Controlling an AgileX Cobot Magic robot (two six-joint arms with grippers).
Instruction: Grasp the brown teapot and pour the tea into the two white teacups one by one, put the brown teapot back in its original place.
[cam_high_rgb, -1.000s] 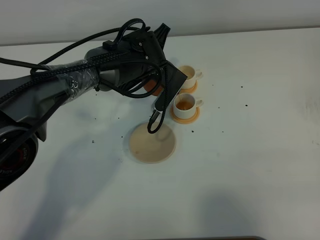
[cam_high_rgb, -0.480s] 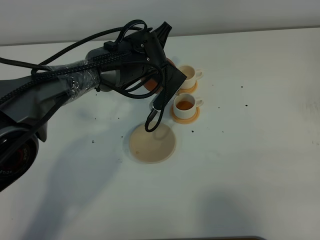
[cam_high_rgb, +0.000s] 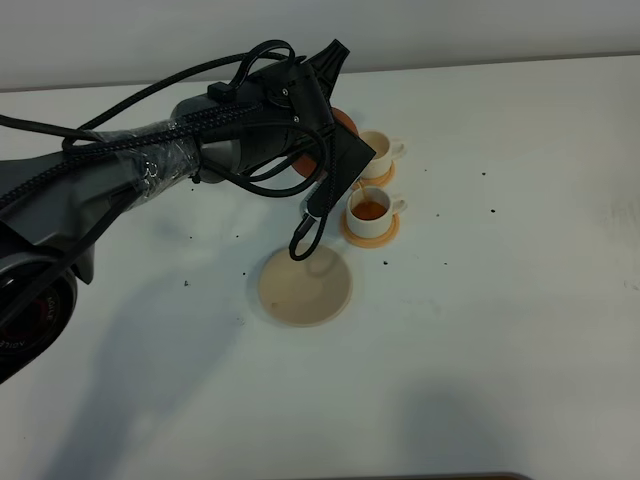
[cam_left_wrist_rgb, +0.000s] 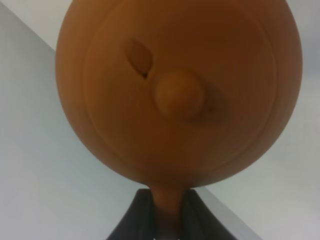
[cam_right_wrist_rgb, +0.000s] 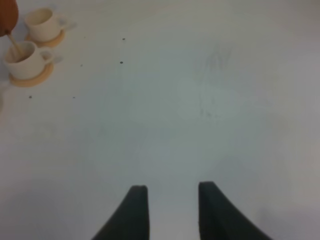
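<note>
Left gripper (cam_left_wrist_rgb: 167, 215) clamped on the loop handle of the brown teapot (cam_left_wrist_rgb: 175, 90). I hold it tipped in the air past the far edge of the tan saucer (cam_high_rgb: 305, 285), and a thin stream of tea (cam_right_wrist_rgb: 15, 46) falls into the near teacup (cam_high_rgb: 370, 208). The far teacup (cam_high_rgb: 377, 148) sits just behind that 1, farther from the saucer, each of the 2 on an orange coaster (cam_high_rgb: 388, 234). Right gripper (cam_right_wrist_rgb: 172, 189) spread and holding nothing, over bare table (cam_right_wrist_rgb: 225, 100) well clear of the saucer.

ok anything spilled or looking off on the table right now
No tea puddle shows. The odd bit: small dark specks strewn over the white table, some beside the tea-filled teacup, some left of the tan saucer; too small to identify.
</note>
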